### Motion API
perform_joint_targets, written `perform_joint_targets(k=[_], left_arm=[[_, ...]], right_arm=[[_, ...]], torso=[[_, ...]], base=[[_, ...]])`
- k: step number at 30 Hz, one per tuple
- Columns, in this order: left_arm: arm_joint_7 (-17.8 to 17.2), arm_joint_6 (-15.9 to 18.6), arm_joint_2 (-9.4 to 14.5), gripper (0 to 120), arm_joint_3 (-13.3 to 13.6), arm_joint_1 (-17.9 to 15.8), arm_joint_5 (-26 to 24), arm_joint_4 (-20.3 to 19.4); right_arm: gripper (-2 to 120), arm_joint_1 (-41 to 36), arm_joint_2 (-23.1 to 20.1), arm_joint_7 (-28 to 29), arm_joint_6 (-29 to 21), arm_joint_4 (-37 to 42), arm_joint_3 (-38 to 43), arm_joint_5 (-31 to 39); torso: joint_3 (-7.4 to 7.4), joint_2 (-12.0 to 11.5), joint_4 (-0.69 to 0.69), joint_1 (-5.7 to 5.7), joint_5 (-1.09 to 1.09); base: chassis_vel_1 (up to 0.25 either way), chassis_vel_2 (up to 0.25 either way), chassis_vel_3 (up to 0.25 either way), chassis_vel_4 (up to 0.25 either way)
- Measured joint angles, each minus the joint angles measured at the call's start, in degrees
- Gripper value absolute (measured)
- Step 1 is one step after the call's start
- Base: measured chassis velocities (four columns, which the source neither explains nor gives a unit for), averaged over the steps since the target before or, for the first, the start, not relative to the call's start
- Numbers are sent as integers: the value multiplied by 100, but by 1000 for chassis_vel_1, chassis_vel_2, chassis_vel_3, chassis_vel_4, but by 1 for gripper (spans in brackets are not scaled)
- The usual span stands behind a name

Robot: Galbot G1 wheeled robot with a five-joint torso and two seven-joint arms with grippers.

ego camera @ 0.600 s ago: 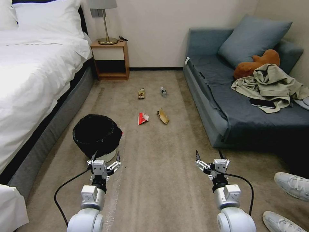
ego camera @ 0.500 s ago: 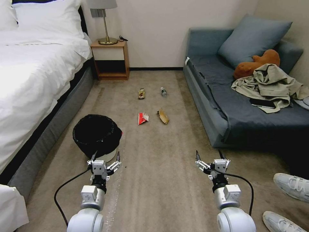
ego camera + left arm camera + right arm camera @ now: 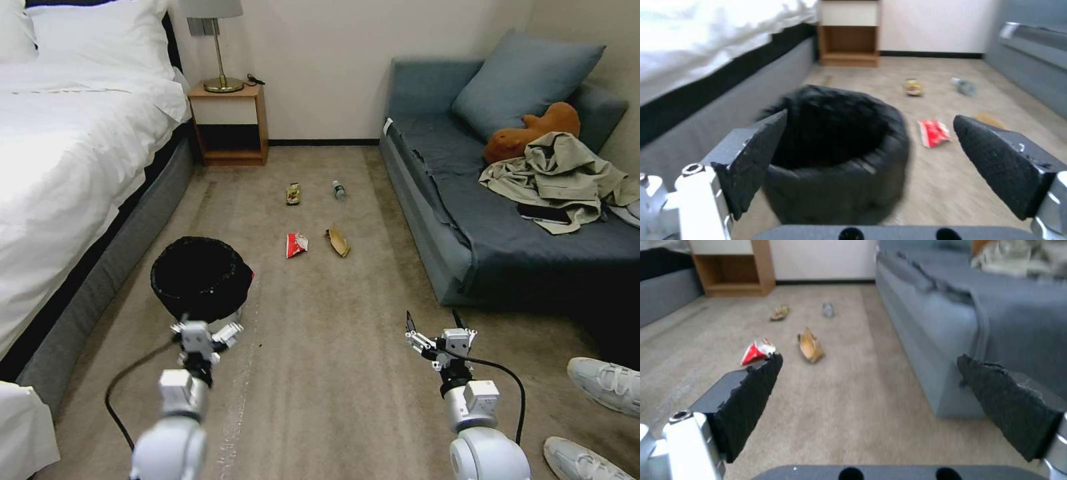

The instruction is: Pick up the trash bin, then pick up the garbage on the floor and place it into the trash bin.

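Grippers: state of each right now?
Left gripper: jaws open, empty, at the trash bin.
Right gripper: jaws open, empty, above the carpet.

Open carpet lane between bed (image 3: 73, 167) and sofa (image 3: 480, 220)
Trash bin (image 3: 200, 277) blocks the left gripper (image 3: 203, 328); bare floor lies ahead of the spread right gripper (image 3: 435, 321)

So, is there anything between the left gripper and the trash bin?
No. In the head view the open left gripper hangs just before the trash bin; the left wrist view shows nothing between them.
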Motion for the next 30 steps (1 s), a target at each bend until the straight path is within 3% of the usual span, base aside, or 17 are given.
perform_joint_targets(k=[1, 2, 4, 8, 10, 11, 14, 16, 19, 23, 24, 26, 27, 28, 30], left_arm=[[-211, 291, 187, 100, -105, -288, -307, 68], [-211, 291, 187, 100, -105, -288, -307, 68], [-516, 705, 454, 100, -260, -699, -748, 165], [-728, 980, 683, 100, -388, -1078, -1042, 249], [-904, 1206, 988, 100, -597, -1494, -1342, 617], [-904, 1206, 988, 100, -597, -1494, -1342, 617], [-1078, 1350, 1278, 99, -827, -1868, -1564, 922], [-1085, 1396, 1297, 99, -830, -1892, -1601, 980], [-1085, 1395, 1299, 99, -836, -1893, -1600, 981], [-1098, 1428, 1333, 98, -839, -1951, -1655, 1101], [-1098, 1452, 1384, 98, -840, -2015, -1718, 1354], [-1123, 1506, 1417, 98, -843, -2043, -1765, 1566], [-1121, 1538, 1425, 97, -829, -2049, -1806, 1720], [-1121, 1538, 1425, 97, -829, -2049, -1806, 1720], [-1142, 1693, 1510, 97, -752, -2227, -1945, 2041]], right_arm=[[100, 124, -107, 65, -222, -110, 54, 341], [100, 124, -107, 65, -222, -110, 54, 341], [100, 327, -272, 155, -546, -282, 109, 803], [100, 593, -345, 177, -740, -448, 27, 946], [100, 672, -335, 186, -772, -537, -27, 958], [100, 672, -335, 186, -772, -537, -27, 958], [100, 700, -297, 186, -772, -602, -72, 919], [100, 714, -282, 187, -758, -639, -82, 887], [100, 716, -271, 186, -736, -673, -90, 859], [100, 709, -272, 186, -709, -691, -82, 842], [100, 703, -269, 183, -686, -703, -80, 833], [100, 695, -267, 183, -668, -715, -72, 825], [100, 683, -264, 183, -646, -722, -59, 814], [100, 683, -264, 183, -646, -722, -59, 814], [100, 661, -246, 175, -610, -746, -53, 785]], torso=[[0, 0, 0, 0, -1], [0, 0, 0, 0, -1], [0, -1, -2, 0, -3], [0, -1, 0, 0, 3], [1, -1, 0, 0, -12], [1, -1, 0, 0, -12], [0, -1, 0, 0, 9], [1, -1, 2, 0, -13], [0, -1, 0, 0, 6], [0, -1, 0, 0, -8], [-1, 0, -2, 0, 7], [0, 0, 0, 0, 6], [1, -1, 1, 0, -14], [1, -1, 1, 0, -14], [0, 0, 1, 0, 7]], base=[[0, 0, 0, 0], [0, 0, 0, 0], [0, 0, 0, 0], [0, 0, 0, 0], [0, 0, 0, 0], [0, 0, 0, 0], [0, 0, 0, 0], [0, 0, 0, 0], [0, 0, 0, 0], [0, 0, 0, 0], [0, 0, 0, 0], [0, 0, 0, 0], [0, 0, 0, 0], [0, 0, 0, 0], [0, 0, 0, 0]])
